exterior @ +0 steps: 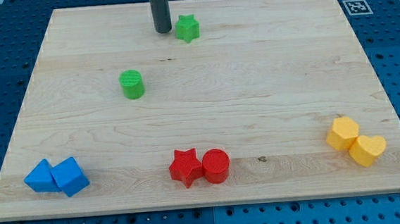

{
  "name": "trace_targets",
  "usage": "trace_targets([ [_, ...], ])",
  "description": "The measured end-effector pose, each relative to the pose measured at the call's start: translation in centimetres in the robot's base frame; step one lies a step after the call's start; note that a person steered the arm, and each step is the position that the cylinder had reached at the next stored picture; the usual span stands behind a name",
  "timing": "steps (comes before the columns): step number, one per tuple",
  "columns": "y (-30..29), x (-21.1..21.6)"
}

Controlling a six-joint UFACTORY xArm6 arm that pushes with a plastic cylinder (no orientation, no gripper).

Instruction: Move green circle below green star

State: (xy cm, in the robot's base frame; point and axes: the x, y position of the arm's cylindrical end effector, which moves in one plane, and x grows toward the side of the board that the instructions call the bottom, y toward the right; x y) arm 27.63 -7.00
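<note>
my tip [162, 31] is just a bare rod, no jaws, sitting just left of the green star [187, 29]. green circle [132, 84] is lying down-left of it, needing a rightward push.

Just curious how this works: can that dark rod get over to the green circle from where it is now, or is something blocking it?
Probably yes. My tip sits just left of the green star, and only bare board lies between it and the green circle.

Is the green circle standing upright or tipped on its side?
Upright: the green circle shows its round flat top facing up, standing alone toward the view's lower left of the green star.
</note>
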Motion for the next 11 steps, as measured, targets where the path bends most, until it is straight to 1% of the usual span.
trace_targets([
  [1,-4.3,0.7],
  [2,-8.8,4.2],
  [3,-12.0,7.8],
  [4,-13.1,9.2],
  [5,-13.7,13.5],
  [6,-12.1,17.2],
  [7,-10.8,16.6],
  [8,-10.0,16.8],
  [9,-6.9,16.9],
  [10,-6.8,16.9],
  [11,-3.6,14.5],
])
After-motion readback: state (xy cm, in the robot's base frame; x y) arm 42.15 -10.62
